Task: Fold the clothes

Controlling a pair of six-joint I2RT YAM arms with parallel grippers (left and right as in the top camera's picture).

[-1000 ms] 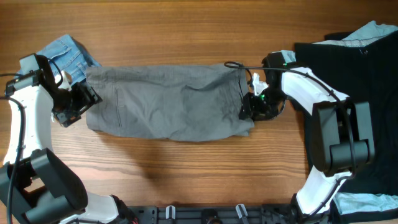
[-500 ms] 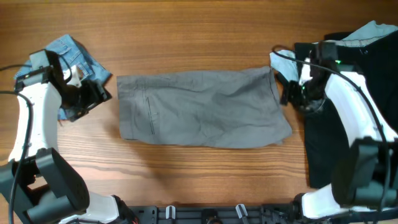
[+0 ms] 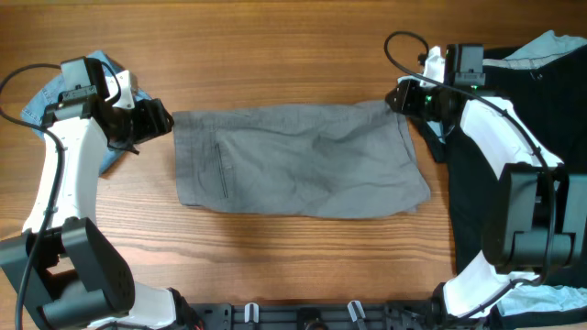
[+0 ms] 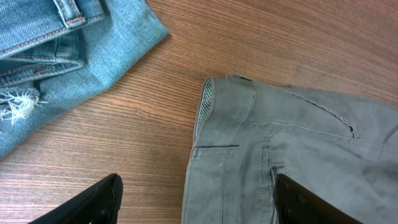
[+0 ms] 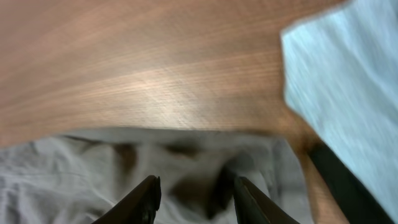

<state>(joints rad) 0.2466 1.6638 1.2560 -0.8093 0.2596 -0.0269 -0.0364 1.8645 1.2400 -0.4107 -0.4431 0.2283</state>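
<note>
**Operator:** Where are the grey shorts [image 3: 298, 170]?

**Technician:** Flat on the worktop [image 3: 275, 46], long axis running left to right. The denim shorts [image 3: 41, 96] lie far left, the black garment [image 3: 550, 137] far right.

**Operator:** What is the left tool [image 3: 158, 121] doing?

**Technician:** Released, jaws wide, nothing held. It hangs just beside the upper left corner, at the waistband end, with the shorts to its right.

**Operator:** And the right tool [image 3: 401, 99]?

**Technician:** At the upper right corner, jaws partly apart over the cloth. The wrist view is blurred, so a grip cannot be confirmed.

**Operator:** Which arm takes which end?

**Technician:** Probably each takes its nearer corner.
</note>
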